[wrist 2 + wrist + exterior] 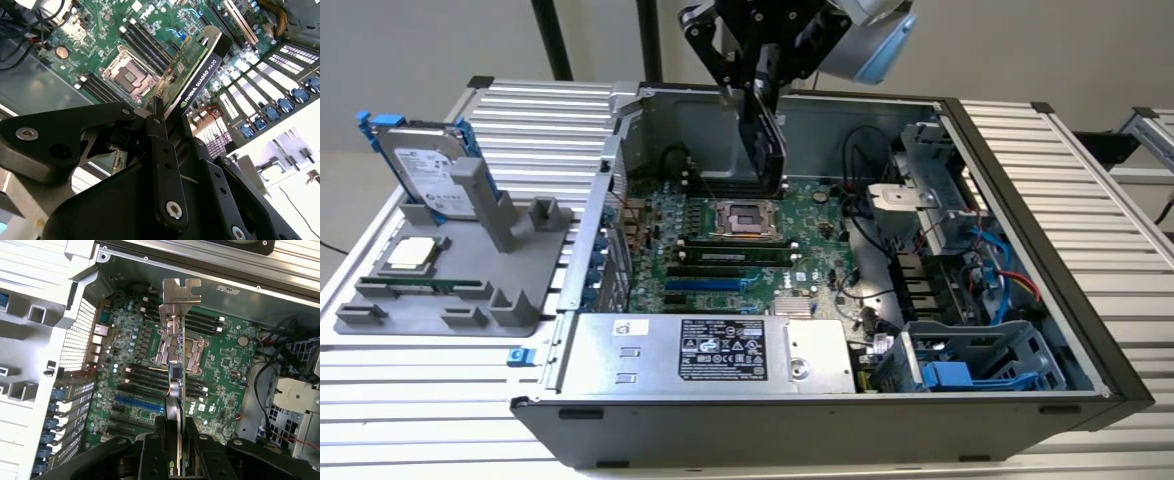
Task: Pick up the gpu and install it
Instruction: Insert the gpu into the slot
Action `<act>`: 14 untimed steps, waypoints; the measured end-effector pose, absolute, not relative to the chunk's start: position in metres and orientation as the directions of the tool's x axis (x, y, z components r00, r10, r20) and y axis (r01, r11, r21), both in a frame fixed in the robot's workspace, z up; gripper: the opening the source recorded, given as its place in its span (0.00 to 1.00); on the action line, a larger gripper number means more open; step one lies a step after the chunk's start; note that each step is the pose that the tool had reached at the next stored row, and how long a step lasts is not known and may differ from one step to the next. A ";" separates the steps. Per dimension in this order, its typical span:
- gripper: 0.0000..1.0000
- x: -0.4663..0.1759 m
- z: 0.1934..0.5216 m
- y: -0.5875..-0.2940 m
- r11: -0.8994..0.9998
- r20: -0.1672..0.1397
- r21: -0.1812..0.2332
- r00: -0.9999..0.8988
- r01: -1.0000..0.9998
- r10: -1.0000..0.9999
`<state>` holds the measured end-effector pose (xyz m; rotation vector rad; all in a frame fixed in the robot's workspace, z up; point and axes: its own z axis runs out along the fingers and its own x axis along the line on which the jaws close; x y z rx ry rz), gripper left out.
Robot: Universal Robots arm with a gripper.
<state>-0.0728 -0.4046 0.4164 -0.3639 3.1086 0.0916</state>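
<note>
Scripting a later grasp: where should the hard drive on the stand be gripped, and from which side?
Grip the drive by its free top edge, from above, pinching its two flat faces. It stands on edge, slightly tilted, its lower end in the grey stand, so probably only the top is open.

White lettering is noted on the black edge of the gpu [201, 79]. Printed labels are recorded on the power supply [707, 355] and the hard drive [434, 178]; their small print is illegible.
</note>
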 end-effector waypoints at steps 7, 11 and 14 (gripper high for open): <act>0.00 -0.073 0.417 -0.405 0.964 -0.017 0.057 -0.966 -0.258 -0.258; 0.00 -0.073 0.417 -0.405 0.960 -0.017 0.057 -0.962 -0.274 -0.273; 0.00 -0.073 0.417 -0.405 0.957 -0.017 0.057 -0.958 -0.286 -0.285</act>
